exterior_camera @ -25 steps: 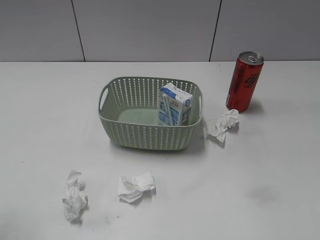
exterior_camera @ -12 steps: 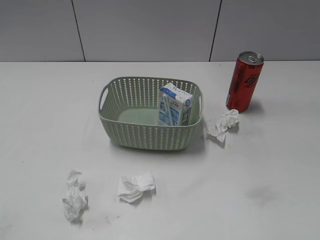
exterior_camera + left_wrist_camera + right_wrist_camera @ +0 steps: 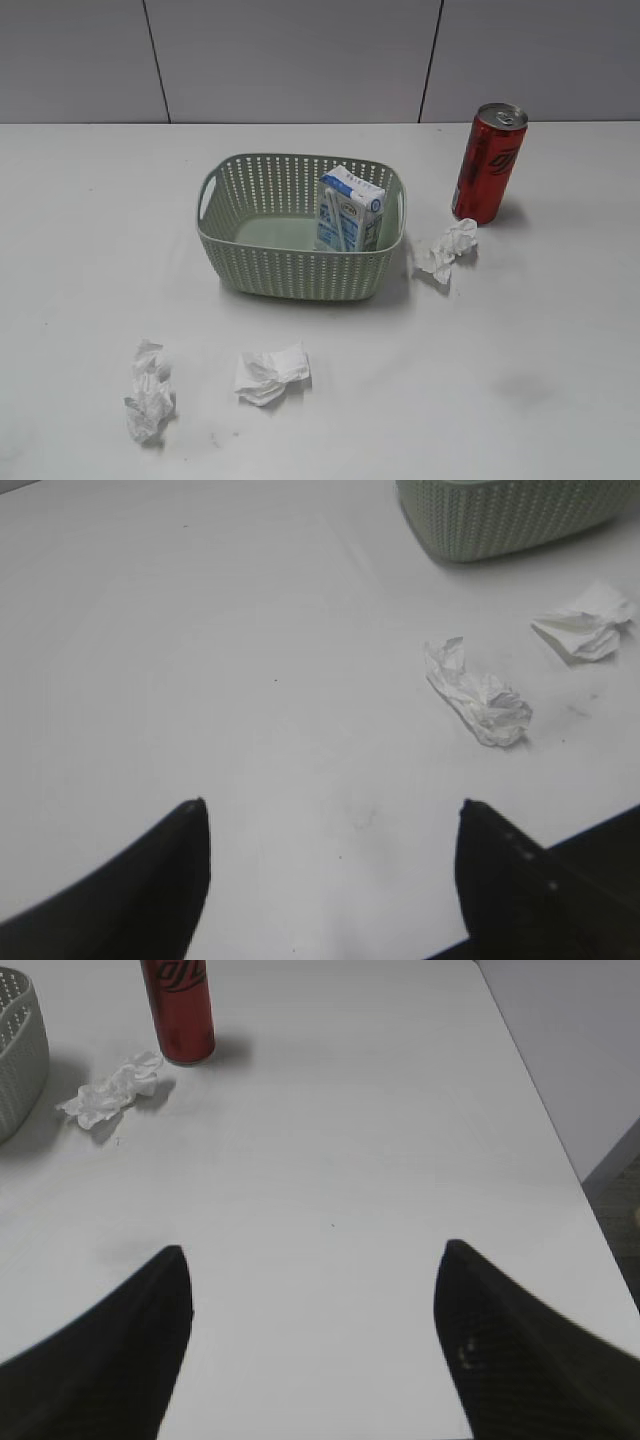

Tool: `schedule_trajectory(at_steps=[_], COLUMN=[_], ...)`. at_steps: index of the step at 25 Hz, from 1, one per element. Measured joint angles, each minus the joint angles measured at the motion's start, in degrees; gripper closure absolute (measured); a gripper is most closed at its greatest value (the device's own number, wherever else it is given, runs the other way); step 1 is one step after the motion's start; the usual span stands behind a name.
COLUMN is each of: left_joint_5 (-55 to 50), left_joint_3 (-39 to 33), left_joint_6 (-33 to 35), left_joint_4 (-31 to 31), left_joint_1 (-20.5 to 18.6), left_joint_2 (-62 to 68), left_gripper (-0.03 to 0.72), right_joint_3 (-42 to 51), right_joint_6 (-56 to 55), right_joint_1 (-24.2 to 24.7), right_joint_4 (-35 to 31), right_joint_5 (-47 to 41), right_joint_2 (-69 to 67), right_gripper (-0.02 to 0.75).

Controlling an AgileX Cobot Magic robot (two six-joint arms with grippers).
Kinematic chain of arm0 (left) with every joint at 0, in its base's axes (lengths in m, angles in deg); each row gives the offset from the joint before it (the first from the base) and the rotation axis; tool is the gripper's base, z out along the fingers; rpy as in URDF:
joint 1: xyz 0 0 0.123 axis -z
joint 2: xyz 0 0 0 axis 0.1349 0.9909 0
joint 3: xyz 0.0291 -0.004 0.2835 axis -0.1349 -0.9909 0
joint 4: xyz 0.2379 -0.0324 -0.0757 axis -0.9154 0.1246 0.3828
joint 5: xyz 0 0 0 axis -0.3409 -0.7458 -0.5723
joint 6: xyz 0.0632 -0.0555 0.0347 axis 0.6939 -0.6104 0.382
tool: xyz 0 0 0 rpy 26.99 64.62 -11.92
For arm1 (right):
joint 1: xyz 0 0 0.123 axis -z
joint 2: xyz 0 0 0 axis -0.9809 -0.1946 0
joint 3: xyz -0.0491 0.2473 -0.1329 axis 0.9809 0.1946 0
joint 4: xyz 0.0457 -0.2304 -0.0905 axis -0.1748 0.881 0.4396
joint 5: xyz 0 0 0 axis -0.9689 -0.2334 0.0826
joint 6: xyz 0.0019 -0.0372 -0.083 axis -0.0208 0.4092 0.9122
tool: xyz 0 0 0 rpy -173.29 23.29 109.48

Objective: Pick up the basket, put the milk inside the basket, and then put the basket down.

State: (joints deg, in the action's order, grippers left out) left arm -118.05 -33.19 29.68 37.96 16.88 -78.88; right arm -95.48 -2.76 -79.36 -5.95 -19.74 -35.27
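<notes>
The sage-green basket (image 3: 262, 265) stands on the white table in the middle of the exterior view. The white and blue milk carton (image 3: 349, 209) stands upright inside it at its right end. Neither arm shows in the exterior view. My left gripper (image 3: 332, 810) is open and empty over bare table, with the basket's corner (image 3: 500, 520) far off at the top right of its view. My right gripper (image 3: 312, 1250) is open and empty over bare table, with the basket's edge (image 3: 22, 1055) at the far left of its view.
A tall red can (image 3: 488, 162) stands right of the basket, also in the right wrist view (image 3: 178, 1005). A crumpled tissue (image 3: 447, 249) lies beside it. Two more tissues (image 3: 271, 373) (image 3: 148, 391) lie in front of the basket. The table's right edge (image 3: 560, 1140) shows.
</notes>
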Motion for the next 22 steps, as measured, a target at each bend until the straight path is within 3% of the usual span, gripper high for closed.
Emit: schedule_trajectory(at_steps=[7,17,22], left_joint_5=[0.1,0.2,0.2], left_joint_3=[0.0,0.0,0.0], left_joint_6=[0.1,0.2,0.2], left_joint_4=[0.0,-0.1,-0.1], left_joint_1=[-1.5,-16.8,-21.6], left_joint_2=[-0.2,-6.1,-8.7], left_gripper=[0.167,0.206,0.209], right_joint_3=[0.0,0.0,0.0], right_joint_6=[0.0,0.0,0.0], right_joint_1=[0.0,0.0,0.0], right_joint_4=[0.0,0.0,0.0], right_joint_5=[0.0,0.0,0.0], right_joint_2=[0.0,0.0,0.0], right_gripper=[0.167,0.167,0.167])
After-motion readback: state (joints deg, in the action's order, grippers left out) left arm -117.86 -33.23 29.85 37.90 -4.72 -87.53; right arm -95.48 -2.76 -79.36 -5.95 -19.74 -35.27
